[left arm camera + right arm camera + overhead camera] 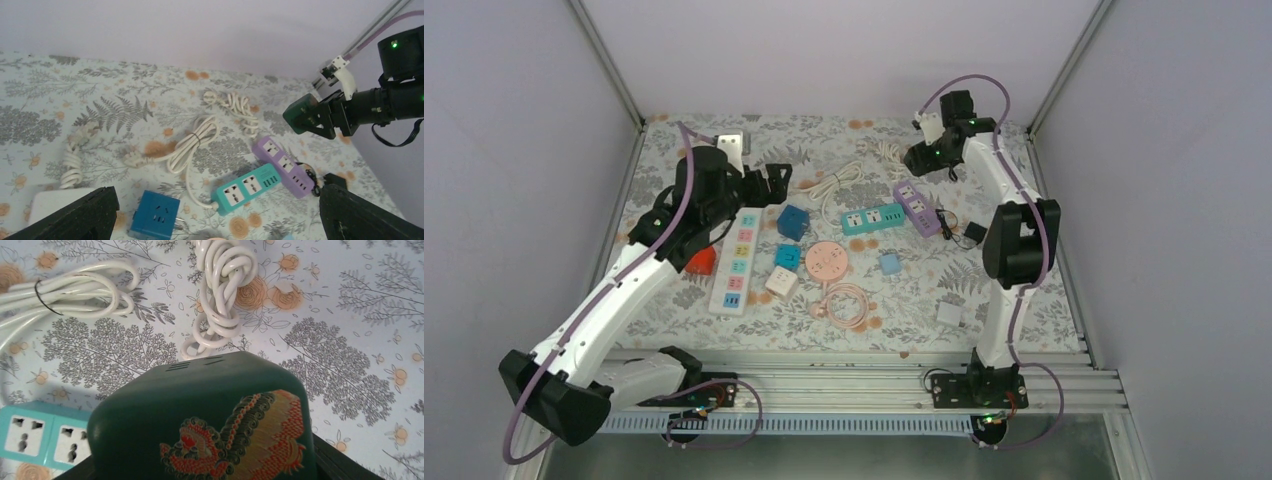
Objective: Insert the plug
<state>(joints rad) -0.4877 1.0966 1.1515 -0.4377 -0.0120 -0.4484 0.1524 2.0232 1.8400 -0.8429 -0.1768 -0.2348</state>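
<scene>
The right fingers (326, 119) clasp the dark green dragon-printed adapter (205, 420) aloft (not yet at the teal power strip (246, 188)), the left fingers (75, 215) gape empty; insertion remains.

Cannot see prongs on green plug (200, 400), cropped at bottom of right wrist view; cropped left, teal power strip (35, 432)
</scene>
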